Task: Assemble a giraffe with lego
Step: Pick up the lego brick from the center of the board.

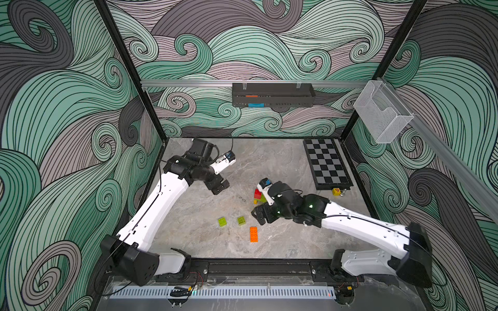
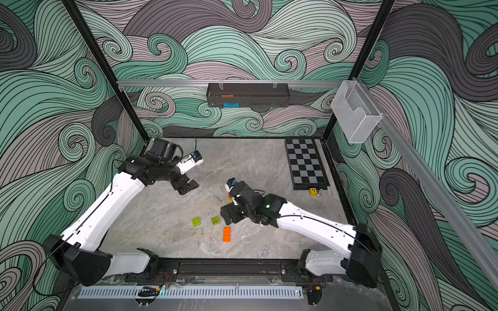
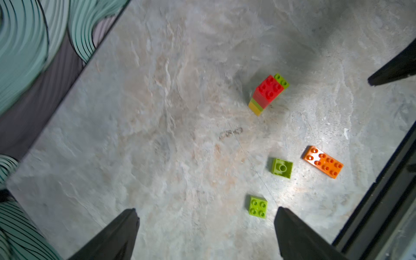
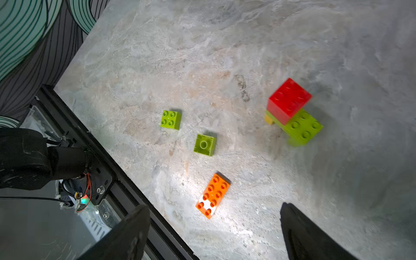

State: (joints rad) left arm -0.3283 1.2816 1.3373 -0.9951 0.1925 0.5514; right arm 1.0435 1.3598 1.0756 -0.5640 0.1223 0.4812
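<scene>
The giraffe (image 4: 290, 110) is a small joined stack: a red brick on a long green brick, with yellow under one end. It stands mid-table (image 1: 258, 195) (image 3: 267, 92), and my right wrist partly hides it. Loose lego lies in front of it: a green brick (image 1: 222, 222) (image 4: 170, 120) studs up, a green brick (image 1: 241, 220) (image 4: 204, 145) upside down, and a long orange brick (image 1: 253, 234) (image 4: 213, 195). My right gripper (image 1: 258, 214) (image 4: 215, 204) hangs open and empty beside the stack. My left gripper (image 1: 219, 187) (image 3: 207, 209) is open and empty, off to the left.
A chessboard (image 1: 327, 164) lies at the back right, with a yellow die (image 1: 336, 191) at its front edge. A black tray (image 1: 272, 95) hangs on the back rail and a clear bin (image 1: 382, 113) on the right rail. A black rail (image 1: 256, 266) borders the front.
</scene>
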